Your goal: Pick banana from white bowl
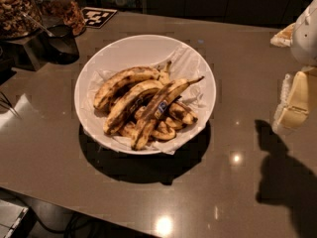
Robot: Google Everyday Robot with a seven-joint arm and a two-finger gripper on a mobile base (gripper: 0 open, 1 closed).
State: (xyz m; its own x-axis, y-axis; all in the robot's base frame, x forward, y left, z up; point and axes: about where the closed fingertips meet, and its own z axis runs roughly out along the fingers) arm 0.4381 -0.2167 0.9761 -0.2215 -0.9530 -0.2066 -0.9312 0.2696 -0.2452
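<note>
The white bowl sits at the centre of a brown counter, lined with crumpled white paper. Several overripe bananas lie in it. The banana is the longest one, on top, running from lower left to upper right, with a thin dark stem and a small blue sticker mid-length. My gripper is at the right edge of the view, well to the right of the bowl and above the counter, with cream-coloured fingers pointing down. It holds nothing that shows.
Dark glass jars of nuts and a black scoop holder stand at the back left. A black-and-white marker tag lies behind the bowl. The counter's front edge runs along the bottom left.
</note>
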